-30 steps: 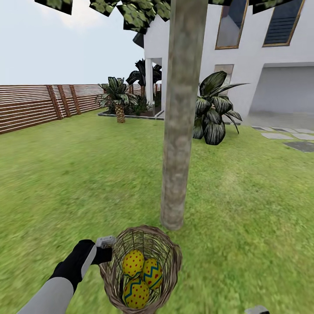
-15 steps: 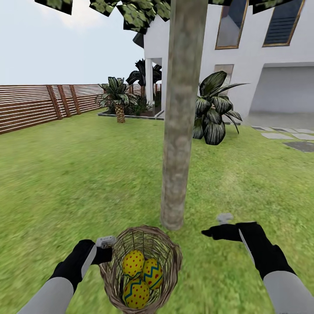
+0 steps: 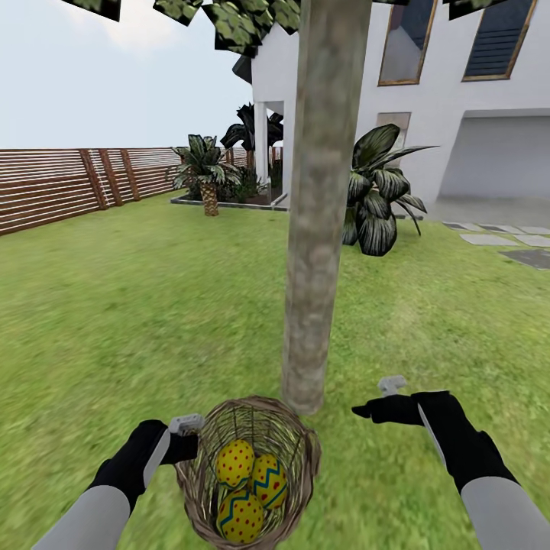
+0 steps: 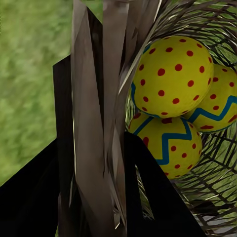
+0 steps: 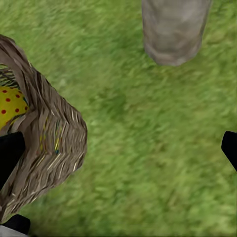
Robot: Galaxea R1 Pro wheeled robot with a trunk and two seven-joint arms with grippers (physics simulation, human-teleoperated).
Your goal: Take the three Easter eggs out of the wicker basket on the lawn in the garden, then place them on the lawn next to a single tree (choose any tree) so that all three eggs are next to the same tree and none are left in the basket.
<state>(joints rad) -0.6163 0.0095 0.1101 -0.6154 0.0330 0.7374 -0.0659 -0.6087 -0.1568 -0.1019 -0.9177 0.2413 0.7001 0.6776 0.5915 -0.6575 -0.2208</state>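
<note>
The brown wicker basket (image 3: 298,458) is close in front of me, just short of the tree (image 3: 313,229) trunk on the lawn (image 3: 114,305). Three yellow Easter eggs lie inside: a red-dotted one (image 3: 234,461), a zigzag one (image 3: 270,481) and a lower one (image 3: 241,517). My left gripper (image 3: 191,447) is shut on the basket's left rim; in the left wrist view its dark fingers (image 4: 64,148) clamp the wicker wall (image 4: 98,123) beside the eggs (image 4: 170,76). My right gripper (image 3: 363,411) hovers open right of the basket, with grass between its fingers (image 5: 10,158).
The trunk base (image 5: 173,29) stands on grass just beyond the basket (image 5: 49,143). A large dark-leaved plant (image 3: 378,198) and a white house (image 3: 458,114) are behind. A slatted wooden fence (image 3: 61,183) runs along the left, with a short palm (image 3: 206,172) near it.
My right arm came up from the lower right edge and now hovers beside the basket near the trunk base. The left gripper has kept its hold on the rim.
</note>
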